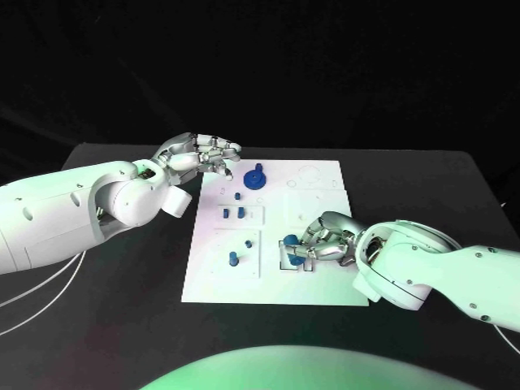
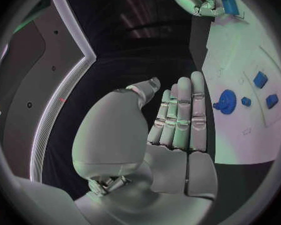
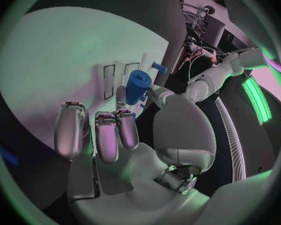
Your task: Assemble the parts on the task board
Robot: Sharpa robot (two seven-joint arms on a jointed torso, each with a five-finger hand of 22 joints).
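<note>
Surface: black table (image 1: pixel 448 187), dark bg, white task board (image 1: pixel 318 280) centre of head view.
R hand: right hand (image 1: pixel 318 244) lower right of board, grasping a blue cylinder part (image 3: pixel 138 85) btw thumb and a finger, other fingers part-curled.
Part pos: cylinder just over the slot area (image 3: pixel 115 77) at board's lower right; seated or not, can't tell.
L hand: left hand (image 1: pixel 201 154) upper left of board, off its edge; holds nothing, fingers straight and side by side, empty palm.
Other parts: blue round part (image 1: pixel 255 178) upper board; small blue pcs (image 1: pixel 238 213) mid-left, more at lower left (image 1: pixel 235 258).
Risk: part may tilt or jam if lowered off-axis; pinch is narrow, could slip and roll.
Text: faint marks on board, unreadable; no brands seen.
</note>
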